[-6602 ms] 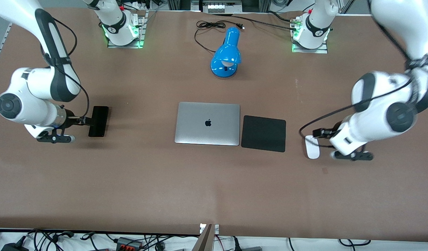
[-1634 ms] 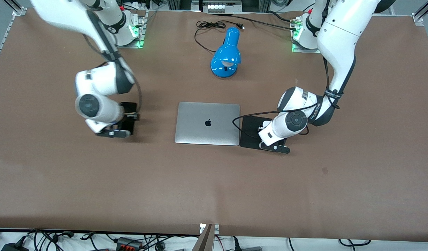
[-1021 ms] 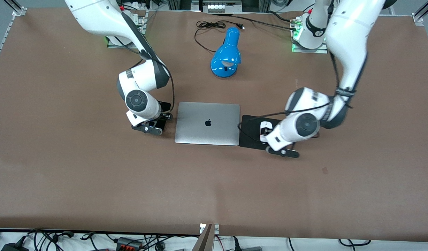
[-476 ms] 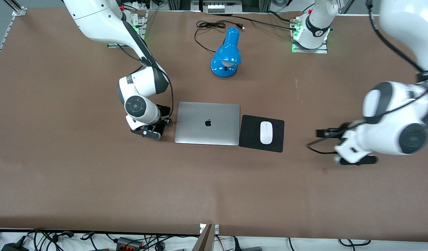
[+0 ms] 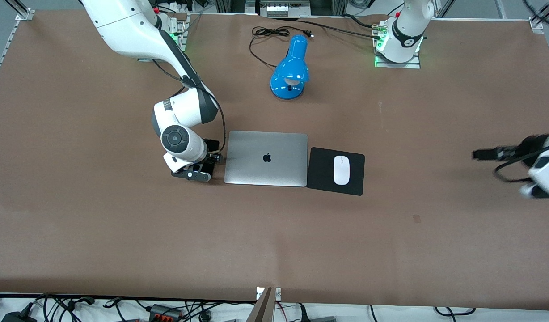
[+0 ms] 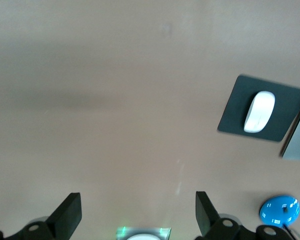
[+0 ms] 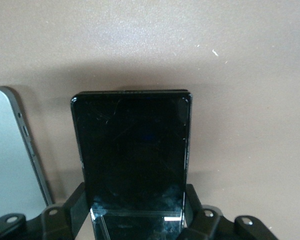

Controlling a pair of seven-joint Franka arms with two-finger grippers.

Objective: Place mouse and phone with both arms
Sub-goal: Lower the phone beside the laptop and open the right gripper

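The white mouse (image 5: pixel 341 170) lies on the square black mouse pad (image 5: pixel 321 172); it also shows in the left wrist view (image 6: pixel 259 111). My left gripper (image 5: pixel 479 154) is open and empty over bare table at the left arm's end, well away from the mouse; its fingers stand wide apart in the left wrist view (image 6: pixel 135 217). My right gripper (image 5: pixel 214 157) is shut on the black phone (image 5: pixel 213 145), low at the table, right beside the laptop's edge toward the right arm's end. In the right wrist view the phone (image 7: pixel 132 150) sits between the gripper's (image 7: pixel 132 210) fingers.
A closed silver laptop (image 5: pixel 265 158) lies mid-table between phone and mouse pad. A blue desk lamp (image 5: pixel 291 69) with a black cord lies farther from the front camera than the laptop. The arm bases stand along the table's back edge.
My left arm has swung away from the mouse pad to the left arm's end of the table, leaving the mouse on the pad. My right gripper with the phone has edged closer to the laptop.
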